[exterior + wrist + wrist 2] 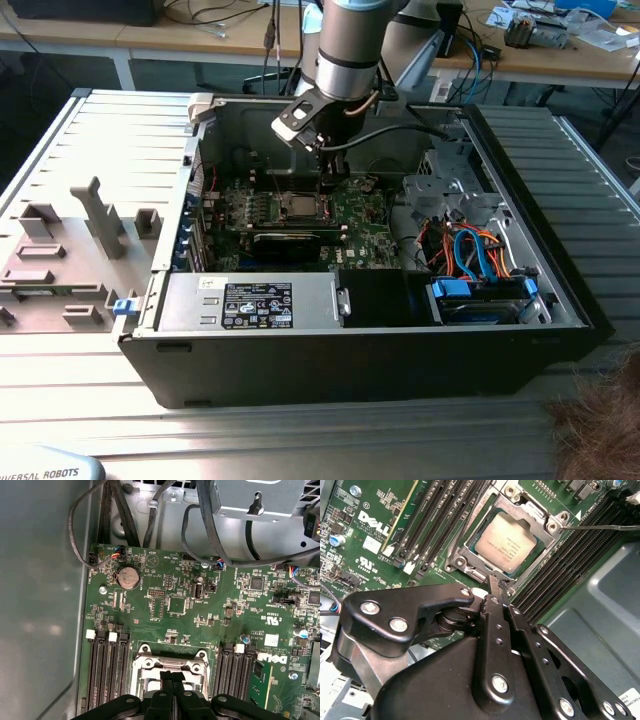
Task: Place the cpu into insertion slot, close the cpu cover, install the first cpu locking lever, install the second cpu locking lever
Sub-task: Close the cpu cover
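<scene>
Plainly an open computer case (350, 365) lying on a ribbed metal counter (300, 440), with a robot arm reaching down into it from the far side. Inside the case: a green motherboard (175, 605) across the far part, a label-covered power supply (250, 300) along the near wall toward the exterior view's left, a black graphics card (290, 243) between the two, and a drive cage (480, 300) with blue and orange cables near, toward the exterior view's right. Within the socket on the board: the cpu (506, 542), seated flat, silvery top showing through the window of the cpu cover (542, 517), lowered around it. Just beside the socket's edge: the pincer (496, 586), clenched, tips pressed together, nothing visible between them. Running out from the socket's corner: what looks like a locking lever (605, 527), a thin metal rod. Judged to be at the lever stage. To do it well: keep the tips low and on the rod alone, press down, then sideways under its catch, and steer clear of the black memory slots (445, 525) on either side. Hooked or unhooked: impossible to tell.
</scene>
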### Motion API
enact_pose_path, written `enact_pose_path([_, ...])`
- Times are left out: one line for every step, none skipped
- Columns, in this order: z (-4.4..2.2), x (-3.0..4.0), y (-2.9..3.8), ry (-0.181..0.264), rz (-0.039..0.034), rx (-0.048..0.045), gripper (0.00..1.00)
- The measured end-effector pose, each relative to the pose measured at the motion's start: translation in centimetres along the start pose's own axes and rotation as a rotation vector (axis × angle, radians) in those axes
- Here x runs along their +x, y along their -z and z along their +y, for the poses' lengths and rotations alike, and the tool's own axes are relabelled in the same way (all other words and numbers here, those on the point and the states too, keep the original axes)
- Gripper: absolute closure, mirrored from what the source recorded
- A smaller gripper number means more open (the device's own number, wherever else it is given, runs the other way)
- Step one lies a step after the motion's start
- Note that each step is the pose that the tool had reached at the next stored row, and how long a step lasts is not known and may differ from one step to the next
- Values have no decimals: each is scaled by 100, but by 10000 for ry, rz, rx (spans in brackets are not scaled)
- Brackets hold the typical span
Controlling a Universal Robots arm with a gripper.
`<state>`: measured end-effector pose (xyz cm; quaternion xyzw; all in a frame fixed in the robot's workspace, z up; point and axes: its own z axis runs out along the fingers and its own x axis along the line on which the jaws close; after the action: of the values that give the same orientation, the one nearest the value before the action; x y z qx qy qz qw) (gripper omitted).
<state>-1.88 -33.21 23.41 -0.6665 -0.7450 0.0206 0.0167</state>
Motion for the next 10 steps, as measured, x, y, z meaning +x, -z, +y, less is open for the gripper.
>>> enact_pose_path([-4, 0, -2, 0, 0, 0, 89])
enact_pose_path([-6, 1, -4, 1, 0, 0, 89])
enact_pose_path([-9, 1, -5, 1, 0, 0, 89])
enact_pose_path([-11, 1, -7, 1, 0, 0, 89])
enact_pose_path([-14, 2, -9, 0, 0, 0, 89])
enact_pose_path([-15, 2, -10, 1, 0, 0, 89])
enact_pose_path([-18, 2, -12, 0, 0, 0, 89])
enact_pose_path([-21, 2, -15, 1, 0, 0, 89])
enact_pose_path([-24, 3, -18, 1, 0, 1, 89])
enact_pose_path([-26, 3, -20, 1, 0, 0, 89])
